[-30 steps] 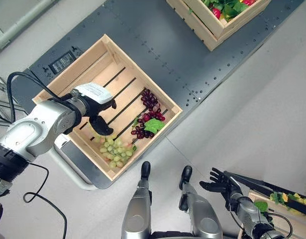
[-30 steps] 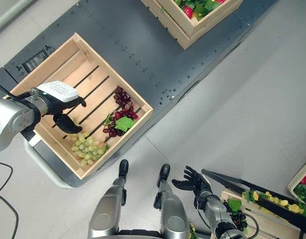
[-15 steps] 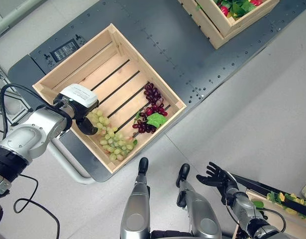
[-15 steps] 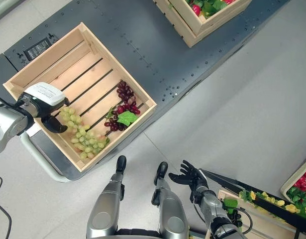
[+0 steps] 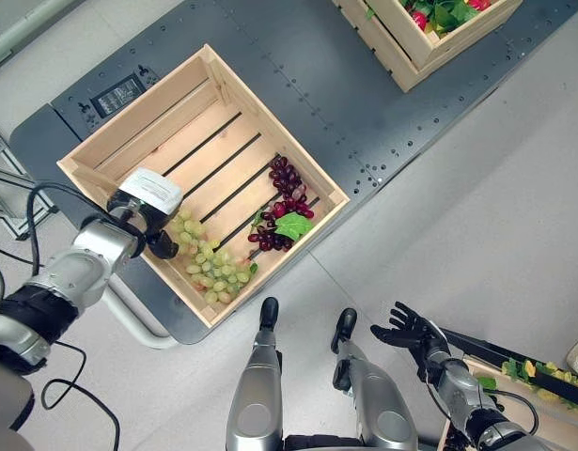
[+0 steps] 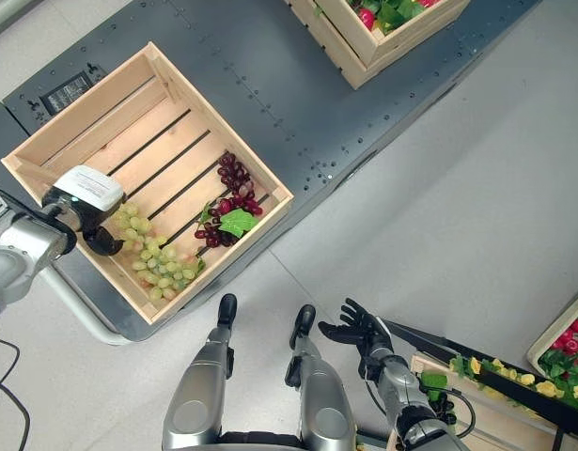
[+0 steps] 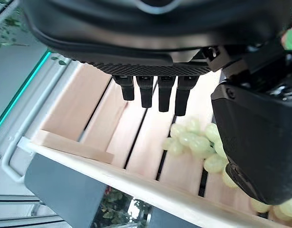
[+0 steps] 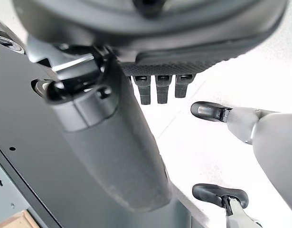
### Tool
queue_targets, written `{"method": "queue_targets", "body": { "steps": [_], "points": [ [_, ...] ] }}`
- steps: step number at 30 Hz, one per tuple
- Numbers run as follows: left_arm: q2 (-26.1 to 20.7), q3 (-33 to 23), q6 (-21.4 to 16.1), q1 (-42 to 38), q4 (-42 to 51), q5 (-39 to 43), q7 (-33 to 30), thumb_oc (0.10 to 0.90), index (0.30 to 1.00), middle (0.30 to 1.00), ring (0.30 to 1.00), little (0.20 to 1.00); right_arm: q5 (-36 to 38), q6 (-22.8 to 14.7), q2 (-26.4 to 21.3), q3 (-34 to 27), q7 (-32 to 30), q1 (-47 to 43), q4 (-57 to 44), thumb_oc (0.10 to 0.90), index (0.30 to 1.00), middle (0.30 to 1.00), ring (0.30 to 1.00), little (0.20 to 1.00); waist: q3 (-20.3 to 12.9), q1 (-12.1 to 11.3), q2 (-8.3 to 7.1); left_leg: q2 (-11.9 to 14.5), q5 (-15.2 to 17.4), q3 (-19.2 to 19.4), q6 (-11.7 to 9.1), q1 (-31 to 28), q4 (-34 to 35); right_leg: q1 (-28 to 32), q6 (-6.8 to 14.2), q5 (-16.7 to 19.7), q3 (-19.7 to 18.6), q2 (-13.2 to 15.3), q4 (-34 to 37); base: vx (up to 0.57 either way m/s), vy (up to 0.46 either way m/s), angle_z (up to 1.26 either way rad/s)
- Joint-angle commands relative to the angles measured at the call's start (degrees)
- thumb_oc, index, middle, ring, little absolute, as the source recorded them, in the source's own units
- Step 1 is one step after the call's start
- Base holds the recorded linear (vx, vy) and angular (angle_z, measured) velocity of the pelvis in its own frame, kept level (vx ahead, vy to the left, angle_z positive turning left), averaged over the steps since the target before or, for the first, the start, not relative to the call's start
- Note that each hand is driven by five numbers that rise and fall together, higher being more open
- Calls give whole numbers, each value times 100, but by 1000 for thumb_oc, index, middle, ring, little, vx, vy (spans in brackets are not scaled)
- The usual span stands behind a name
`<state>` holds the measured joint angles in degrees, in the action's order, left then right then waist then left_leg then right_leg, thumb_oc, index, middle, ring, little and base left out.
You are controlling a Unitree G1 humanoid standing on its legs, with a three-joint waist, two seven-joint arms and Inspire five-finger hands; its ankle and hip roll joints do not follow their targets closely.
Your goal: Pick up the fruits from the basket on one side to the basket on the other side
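the green grapes (image 5: 211, 265) and red grapes (image 5: 283, 202) both lie in the wooden crate (image 5: 129, 141), so the moving looks barely begun. the left hand (image 5: 155, 221), fingers relaxed and holding nothing, hangs at the green bunch's 10 o'clock. the right hand (image 5: 411, 334) idles, fingers spread, at 5 o'clock. the crate rests on a dark metal platform (image 5: 298, 75) over pale floor (image 5: 495, 188); a second crate (image 5: 429, 38) sits at 1 o'clock.

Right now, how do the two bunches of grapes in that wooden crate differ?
The green grapes are pale and lie near the crate's lower corner, right beside the left hand. The red grapes are dark, carry a green leaf, and lie toward the crate's right corner, away from that hand. The green bunch spreads wider and looser; the red one runs in a narrower line. Both rest on the crate's slatted floor, and neither is held.
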<state>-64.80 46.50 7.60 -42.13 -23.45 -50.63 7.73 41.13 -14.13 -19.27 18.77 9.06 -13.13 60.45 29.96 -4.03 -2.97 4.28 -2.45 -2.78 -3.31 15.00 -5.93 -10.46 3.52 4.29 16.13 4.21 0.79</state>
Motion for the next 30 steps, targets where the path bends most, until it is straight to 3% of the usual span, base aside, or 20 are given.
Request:
{"method": "queue_targets", "body": {
  "steps": [1,7,13,22,30],
  "points": [
    [-77,-412,490,-198,-320,-519,-551,800,900,900,900,900,129,-201,-184,-16,97,81,-111,800,900,900,900,900,-17,81,126,-125,-43,383,104,296,-167,-239,-109,-704,-3,-51,-1148,0,0,0],
    [436,-202,499,-269,-780,-729,-876,800,900,900,900,900,113,-195,-190,77,53,-32,-115,800,900,900,900,900,-17,170,99,-99,-43,446,111,399,-229,-385,-124,-711,-74,-60,-1229,0,5,0],
    [676,34,340,-475,-1025,-916,-640,800,900,900,900,900,66,-180,-202,146,7,-149,-93,800,900,900,900,900,-17,228,88,-77,-45,500,102,473,-249,-500,-126,-709,-129,-64,-1263,-2,18,-9],
    [748,285,657,-795,-1027,-1320,-272,800,900,900,900,900,79,-193,-211,178,-7,-173,-89,800,900,900,900,900,-17,277,51,-66,-26,540,107,543,-289,-604,-119,-710,-127,-52,-1326,0,0,0],
    [1171,314,1244,-886,-1767,-1526,-379,800,900,900,900,900,121,-204,-136,278,-12,-275,-76,800,900,900,900,900,-17,324,-65,-31,-12,574,119,619,-319,-723,-115,-701,-168,-89,-1391,0,0,0]
  ]
}}
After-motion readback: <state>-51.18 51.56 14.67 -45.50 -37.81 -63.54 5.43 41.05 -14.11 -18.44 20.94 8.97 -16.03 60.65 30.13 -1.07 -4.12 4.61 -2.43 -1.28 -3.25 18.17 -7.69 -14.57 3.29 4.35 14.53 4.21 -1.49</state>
